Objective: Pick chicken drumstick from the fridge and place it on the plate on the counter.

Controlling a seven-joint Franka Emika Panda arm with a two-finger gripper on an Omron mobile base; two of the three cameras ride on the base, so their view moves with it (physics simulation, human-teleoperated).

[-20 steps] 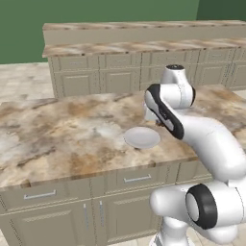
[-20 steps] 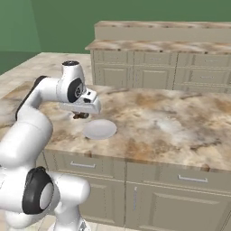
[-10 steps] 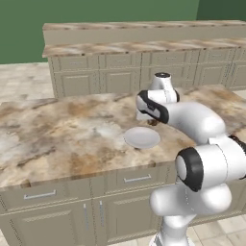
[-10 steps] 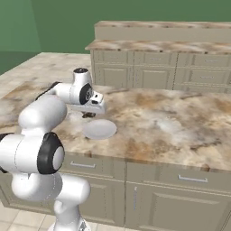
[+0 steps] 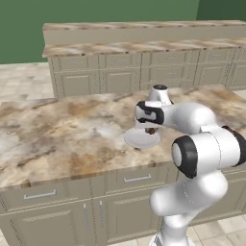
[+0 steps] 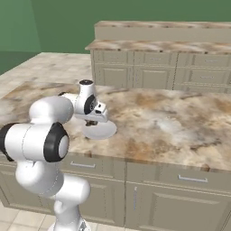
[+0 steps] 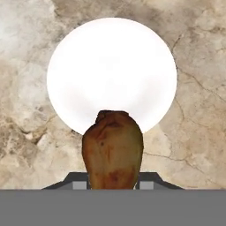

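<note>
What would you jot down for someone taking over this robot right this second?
Hand: shut on the chicken drumstick, hanging just above the plate.
Plate: bare, on the counter near its front edge; the hand view looks down on it, with the drumstick over its near rim.
Done: drumstick fetched and carried to the plate.
Left: lower it onto the plate, open the hand, pull the arm back.

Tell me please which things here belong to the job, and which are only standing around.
Belong to the job:
chicken drumstick, held in the gripper
plate, right under it
counter, bearing the plate

Only standing around:
back-wall counter
its cabinet doors and drawers
</note>
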